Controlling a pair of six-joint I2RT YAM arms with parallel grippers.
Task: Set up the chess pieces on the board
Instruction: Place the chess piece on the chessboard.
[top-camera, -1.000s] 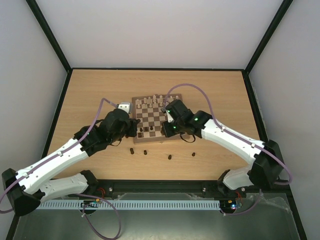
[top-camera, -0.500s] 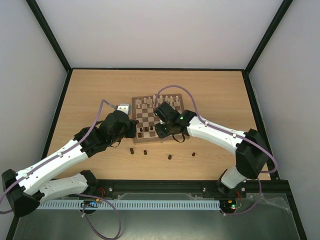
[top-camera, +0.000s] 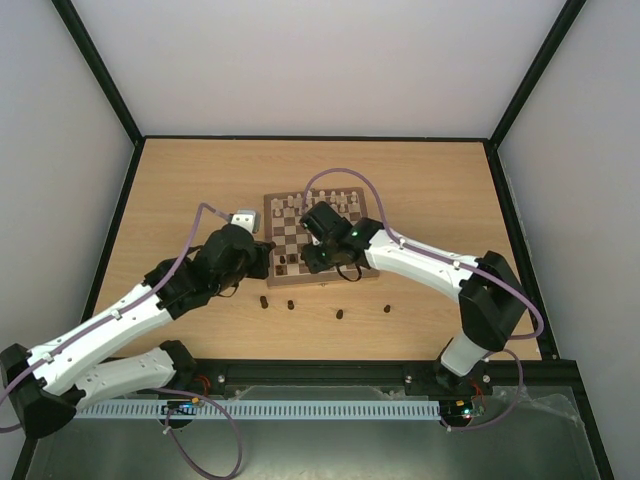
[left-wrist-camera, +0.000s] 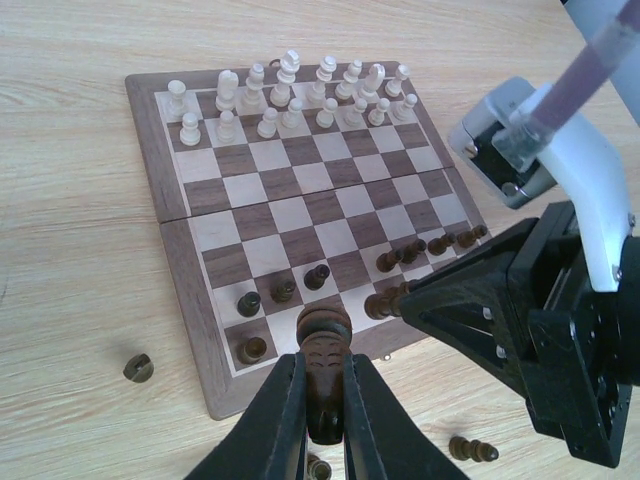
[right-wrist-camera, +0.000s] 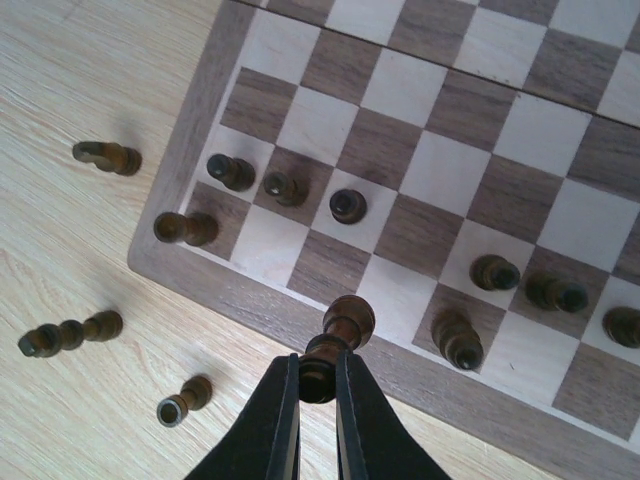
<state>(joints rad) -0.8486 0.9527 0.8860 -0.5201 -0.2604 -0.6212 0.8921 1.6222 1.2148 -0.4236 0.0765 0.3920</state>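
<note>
On the big wooden table (top-camera: 440, 180) two white and black arms reach in from the near side. The left arm (top-camera: 120, 320) stretches in from the left and the right arm (top-camera: 430, 268) from the right. Both end over the near part of the board (top-camera: 288, 230). The board is square, with brown and cream squares and a brown wood edge. It sits near the middle of the table.

The left gripper (left-wrist-camera: 322, 365) hangs over the near edge of the board, a bit left of the middle. Its two fingers (left-wrist-camera: 280, 400) squeeze a ribbed dark piece (left-wrist-camera: 325, 335) and pinch it tight between them. The right gripper (right-wrist-camera: 317, 370) is close beside it, also at the near edge. Its fingers (right-wrist-camera: 283, 410) pinch a round-topped dark piece (right-wrist-camera: 348, 318), which hangs over the wood edge of the board. I cannot tell if either held piece touches the board.

The cream pieces (left-wrist-camera: 290, 95) stand in two rows along the far side of the board. The dark pieces (left-wrist-camera: 283, 292) on the board stand in the near rows, a few on the left and more on the right. Four loose pieces (top-camera: 340, 315) are on the bare table just in front of the board, well apart from each other, and all of them stand upright.
</note>
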